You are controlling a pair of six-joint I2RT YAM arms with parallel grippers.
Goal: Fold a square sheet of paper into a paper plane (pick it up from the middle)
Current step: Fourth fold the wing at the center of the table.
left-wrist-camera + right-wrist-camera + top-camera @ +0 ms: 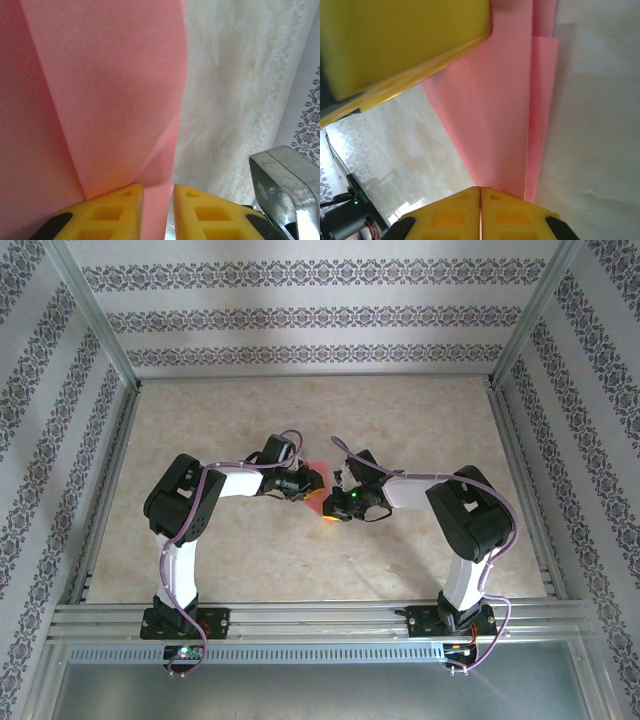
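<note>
Pink-red paper (110,100), matte and thin, sits at the middle of the counter (230,100), well in from every edge and right between the two arms where they meet in the overhead view. It is no longer a flat square. Long straight creases split it into narrow overlapping panels that taper toward one end, a half-made dart shape. Its long axis runs straight away from the left gripper (157,190). That gripper's yellow ribbed fingers stand a narrow gap apart with a strip of the paper showing in the gap, and I cannot tell whether they pinch it. The right gripper (480,194) has its fingers pressed together. The tapering end of the paper reaches those tips just to one side of their seam, so a pinch there is possible but not clear. A broad yellow finger (405,40) of the other arm hangs over the paper in the right wrist view. Both arms are about equally near, so the next crease likely turns on running along that long axis. The counter is pale, marbled and slightly glossy
</note>
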